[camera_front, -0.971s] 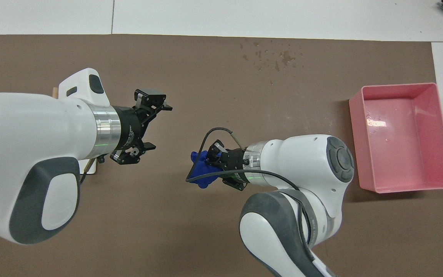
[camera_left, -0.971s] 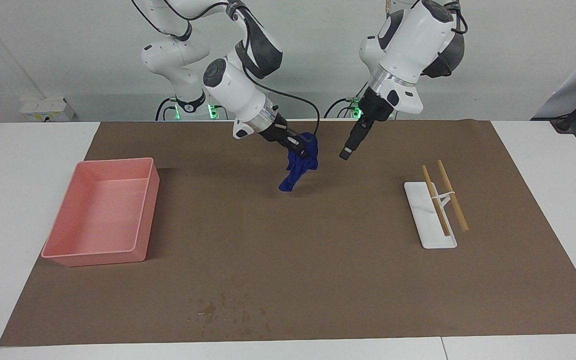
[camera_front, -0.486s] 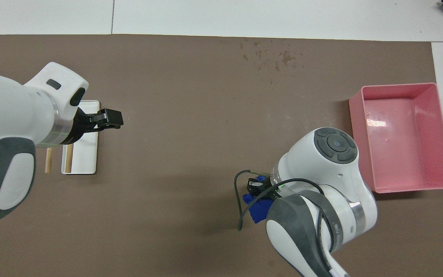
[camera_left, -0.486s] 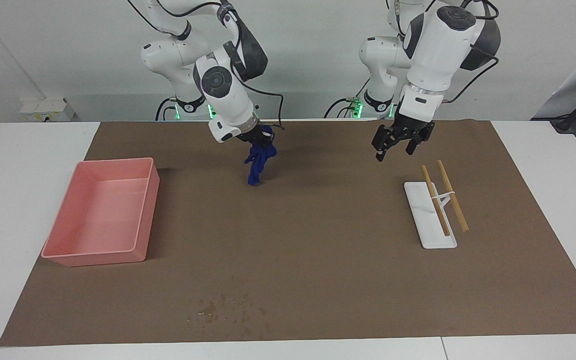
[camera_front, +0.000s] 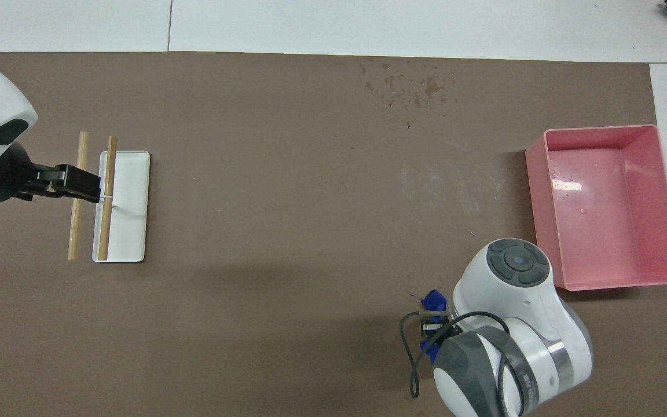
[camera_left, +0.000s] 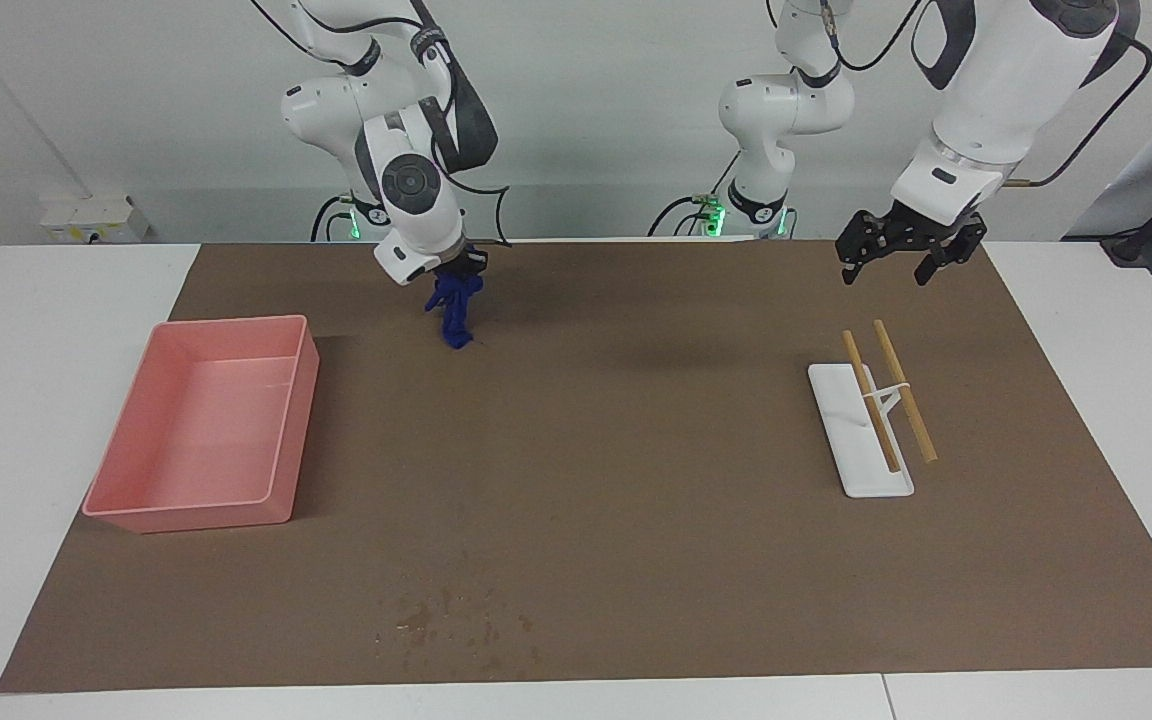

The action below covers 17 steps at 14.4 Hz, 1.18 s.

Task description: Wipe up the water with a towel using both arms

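I have the right gripper (camera_left: pixel 463 268) up in the upper left-centre of the facing view, its fingers clamped on the towel (camera_left: pixel 455 312), which hangs down in a bunched blue strip over the brown mat (camera_left: pixel 636 520), clear of the surface as far as I can judge. In the overhead view the right arm's wrist covers most of it at the lower right of the frame; only scraps of blue cloth (camera_front: pixel 433 301) show beside the housing.

The left gripper (camera_left: pixel 898 262) hangs in the upper right of the facing view with its fingers spread apart and nothing between them. From overhead it sits at the left edge of the frame, over the two wooden sticks (camera_front: pixel 91 197) that run lengthwise along the left side of the white tray (camera_front: pixel 131 220).

The water (camera_left: pixel 456 622) is a scatter of dark specks in the lower centre of the facing view, near the mat's edge, well apart from both grippers and from the towel. The pink bin (camera_left: pixel 204 432) stands on the worktop (camera_left: pixel 26 400) at the left of that view.
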Available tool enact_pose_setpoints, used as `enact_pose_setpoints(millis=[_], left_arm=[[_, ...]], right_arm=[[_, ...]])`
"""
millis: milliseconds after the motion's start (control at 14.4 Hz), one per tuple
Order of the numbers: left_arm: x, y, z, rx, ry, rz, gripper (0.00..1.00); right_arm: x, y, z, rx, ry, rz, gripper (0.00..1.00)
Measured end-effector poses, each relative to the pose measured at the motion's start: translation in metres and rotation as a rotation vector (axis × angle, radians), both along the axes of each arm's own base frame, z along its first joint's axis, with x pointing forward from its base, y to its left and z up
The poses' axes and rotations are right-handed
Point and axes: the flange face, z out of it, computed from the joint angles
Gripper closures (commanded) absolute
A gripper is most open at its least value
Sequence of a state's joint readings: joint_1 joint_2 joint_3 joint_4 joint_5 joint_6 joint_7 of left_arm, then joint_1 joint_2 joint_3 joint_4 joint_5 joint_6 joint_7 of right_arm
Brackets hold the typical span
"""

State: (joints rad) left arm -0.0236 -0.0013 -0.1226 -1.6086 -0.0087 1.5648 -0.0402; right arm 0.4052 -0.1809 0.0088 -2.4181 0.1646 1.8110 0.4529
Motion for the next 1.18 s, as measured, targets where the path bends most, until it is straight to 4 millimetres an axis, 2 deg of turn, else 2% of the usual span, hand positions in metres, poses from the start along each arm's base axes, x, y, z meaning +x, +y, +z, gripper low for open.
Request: enact_pose_setpoints(millis=[139, 347, 624, 971, 1110, 1179], left_arm=[[0.0, -0.001, -0.003, 0.001, 0.012, -0.006, 0.0], [-0.003, -0.001, -0.01, 0.005, 0.032, -0.008, 0.0], [-0.007, 0.001, -0.01, 0.006, 0.033, -0.004, 0.0], [-0.007, 0.015, 0.012, 0.002, 0.026, -0.04, 0.0], [-0.008, 0.018, 0.01, 0.001, 0.036, -0.051, 0.0], [-0.007, 0.018, 0.009, 0.001, 0.04, -0.053, 0.0]], right_arm=[[-0.009, -0.014, -0.006, -0.002, 0.0, -0.025, 1.0], [-0.01, -0.031, -0.018, 0.006, -0.026, -0.056, 1.0], [-0.008, -0.03, -0.033, 0.049, -0.096, -0.101, 1.0], [0.005, -0.025, -0.048, 0.089, -0.165, -0.111, 1.0], [0.006, -0.029, -0.05, 0.108, -0.163, -0.085, 1.0], [0.01, -0.038, -0.05, 0.124, -0.167, -0.067, 1.0]])
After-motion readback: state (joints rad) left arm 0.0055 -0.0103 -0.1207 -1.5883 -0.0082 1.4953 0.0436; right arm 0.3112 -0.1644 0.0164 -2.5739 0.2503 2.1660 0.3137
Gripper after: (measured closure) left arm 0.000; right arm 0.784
